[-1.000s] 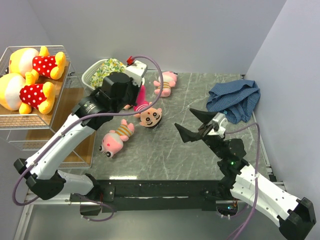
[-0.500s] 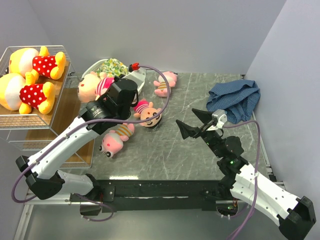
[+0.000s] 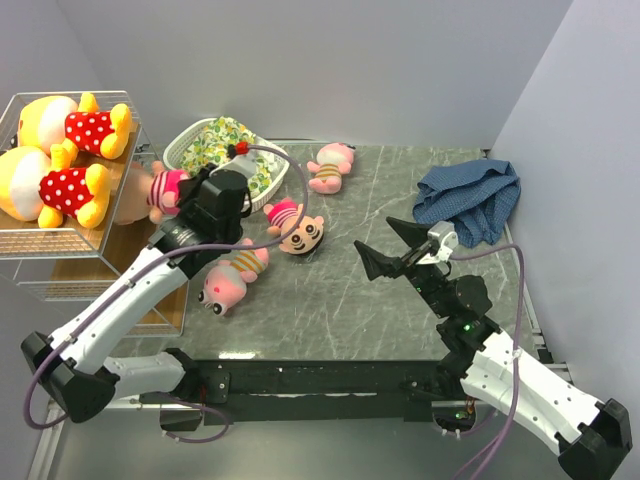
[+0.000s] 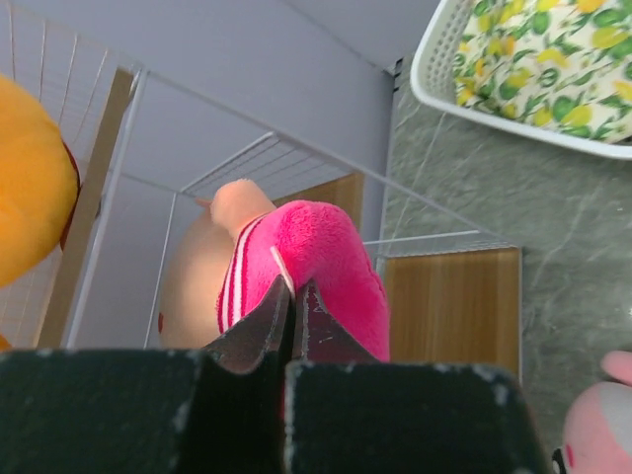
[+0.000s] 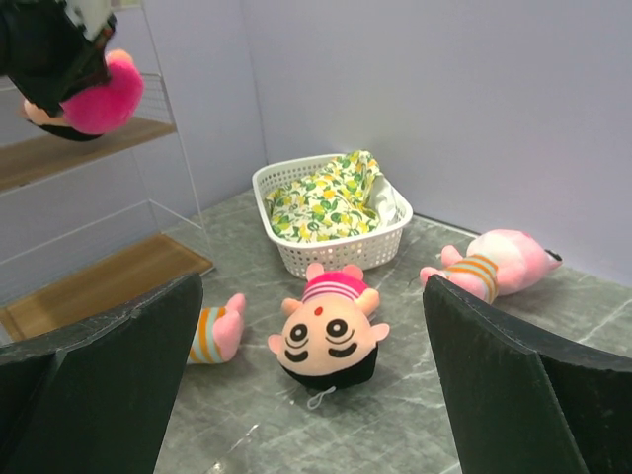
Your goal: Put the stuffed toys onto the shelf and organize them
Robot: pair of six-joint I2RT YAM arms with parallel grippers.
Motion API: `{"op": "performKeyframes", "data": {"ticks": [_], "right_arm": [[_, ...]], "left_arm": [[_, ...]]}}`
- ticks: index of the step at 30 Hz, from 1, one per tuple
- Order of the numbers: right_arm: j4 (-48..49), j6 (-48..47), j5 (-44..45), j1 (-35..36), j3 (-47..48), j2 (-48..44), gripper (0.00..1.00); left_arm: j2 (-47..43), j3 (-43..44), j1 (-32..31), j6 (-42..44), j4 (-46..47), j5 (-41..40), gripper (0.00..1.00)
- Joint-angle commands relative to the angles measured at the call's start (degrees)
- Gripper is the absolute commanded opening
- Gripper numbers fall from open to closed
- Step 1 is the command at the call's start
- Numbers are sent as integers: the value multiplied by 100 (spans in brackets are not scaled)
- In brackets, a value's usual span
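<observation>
Showing the left gripper (image 4: 292,301) clenched on a pinch of pink pile at the lower body of a striped-shirt doll (image 4: 326,247); the doll hangs in the air partly inside the open side of the shelf (image 4: 449,306), its peach head turned toward the wire frame, at about the level between the two boards, and does not appear to rest on either. Two yellow-orange bears (image 3: 50,120) (image 3: 40,185) lie side by side on the top tier. Three more toys lie on the table (image 3: 350,310): a face-up doll (image 3: 300,232), a pink animal (image 3: 232,275) just beside the left arm, and another pink animal (image 3: 330,165) near the back wall. The right gripper (image 3: 385,248) hovers over the table with its fingers spread wide and grasping nothing.

Handling, as judged: the toys look light, soft and compressible, not fragile; the plush gives under the fingers, so a shallow pinch of fabric holds but lets the body droop and swing; a firmer hold is across the torso or a limb; the head is the bulkiest part and may catch on the wire.
</observation>
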Motion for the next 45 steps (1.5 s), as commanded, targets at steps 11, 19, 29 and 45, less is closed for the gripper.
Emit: {"op": "performKeyframes", "data": {"ticks": [11, 19, 29, 45], "right_arm": [[-33, -17, -283, 19, 81, -336, 100], [-218, 71, -222, 11, 177, -398, 100], [-270, 62, -459, 19, 98, -810, 100], [-3364, 3515, 1993, 11, 1723, 611, 100]], "left_arm": [[-598, -1014, 1480, 1272, 1759, 1129, 1], [-536, -1049, 1841, 1263, 1732, 1200, 1], [-501, -997, 1859, 1123, 1232, 1252, 40], [-325, 866, 1454, -1503, -263, 4497, 89]]}}
